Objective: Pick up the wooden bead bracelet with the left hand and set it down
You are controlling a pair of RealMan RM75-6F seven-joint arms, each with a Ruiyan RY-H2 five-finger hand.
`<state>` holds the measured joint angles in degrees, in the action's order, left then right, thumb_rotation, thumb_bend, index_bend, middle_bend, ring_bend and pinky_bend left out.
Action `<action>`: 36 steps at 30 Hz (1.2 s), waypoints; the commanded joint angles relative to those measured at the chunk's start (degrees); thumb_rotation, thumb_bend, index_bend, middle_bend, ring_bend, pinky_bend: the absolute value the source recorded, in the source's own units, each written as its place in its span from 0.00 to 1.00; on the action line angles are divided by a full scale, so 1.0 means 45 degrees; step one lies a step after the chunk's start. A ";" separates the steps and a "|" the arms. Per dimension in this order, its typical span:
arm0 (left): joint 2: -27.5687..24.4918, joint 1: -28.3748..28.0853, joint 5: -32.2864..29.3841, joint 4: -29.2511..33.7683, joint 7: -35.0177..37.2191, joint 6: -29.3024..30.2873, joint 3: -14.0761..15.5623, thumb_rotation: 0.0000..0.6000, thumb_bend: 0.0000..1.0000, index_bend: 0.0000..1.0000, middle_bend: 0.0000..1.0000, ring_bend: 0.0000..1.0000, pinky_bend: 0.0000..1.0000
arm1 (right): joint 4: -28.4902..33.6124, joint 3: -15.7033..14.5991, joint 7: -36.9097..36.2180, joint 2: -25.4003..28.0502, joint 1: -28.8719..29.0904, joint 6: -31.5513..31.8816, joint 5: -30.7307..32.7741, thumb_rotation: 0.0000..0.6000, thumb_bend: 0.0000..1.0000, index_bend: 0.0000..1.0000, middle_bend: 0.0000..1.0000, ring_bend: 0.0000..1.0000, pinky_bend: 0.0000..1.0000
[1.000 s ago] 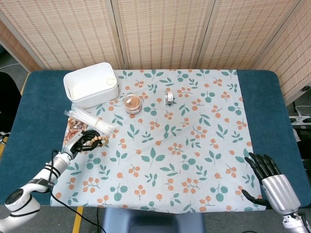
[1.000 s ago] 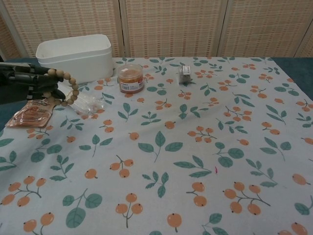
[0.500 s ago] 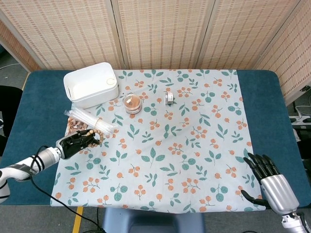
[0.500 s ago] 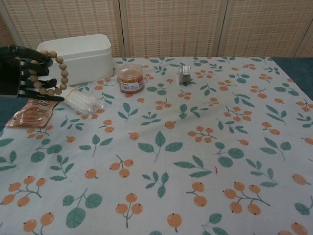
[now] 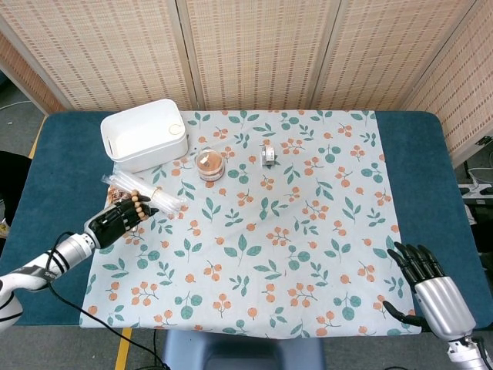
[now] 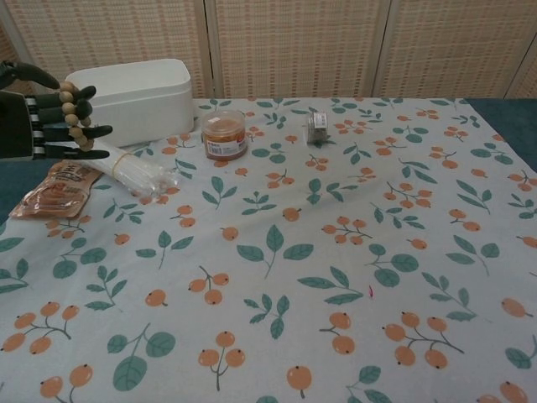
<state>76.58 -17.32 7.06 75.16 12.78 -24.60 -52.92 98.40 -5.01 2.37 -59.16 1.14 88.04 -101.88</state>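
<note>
Your left hand, at nine o'clock over the counter, holds the wooden bead bracelet aloft in curled fingers; pickup done, set-down remains.

left hand: black all over, with thin dark fingers that look greenish-black up close.
left wrist: a shiny silver tube with dark rings around it.
left arm: light grey and white, smooth and round, going off the bottom left corner.
cable: a thin black cord that loops by the left wrist and trails down to the bottom edge.
right hand: black fingers side by side, and a black thumb sticking out to the side.
right hand back: a smooth silver-grey shell, shiny like metal, with a white wrist part under it.
</note>
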 commanded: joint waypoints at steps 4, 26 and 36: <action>0.0560 0.0442 0.1263 -0.0065 -0.0560 0.0342 -0.0502 0.69 0.55 0.36 0.49 0.21 0.01 | 0.0000 -0.0001 0.0020 -0.0011 0.0002 -0.0021 0.0011 0.72 0.20 0.00 0.00 0.00 0.00; 0.0733 0.0719 0.3121 0.0704 0.0625 0.1146 -0.0402 0.72 0.52 0.61 0.60 0.24 0.01 | -0.0006 0.0008 0.0012 -0.0002 -0.0006 -0.0002 0.0022 0.72 0.20 0.00 0.00 0.00 0.00; 0.0749 0.0743 0.3510 0.0643 0.1193 0.0899 -0.0443 0.76 0.84 0.59 0.60 0.25 0.01 | -0.0001 0.0002 0.0027 -0.0008 -0.0008 -0.0001 0.0002 0.72 0.20 0.00 0.00 0.00 0.00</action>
<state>79.92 -14.04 22.78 78.06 17.97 -20.35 -54.86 98.40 -5.01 2.49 -59.20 1.10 88.03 -101.87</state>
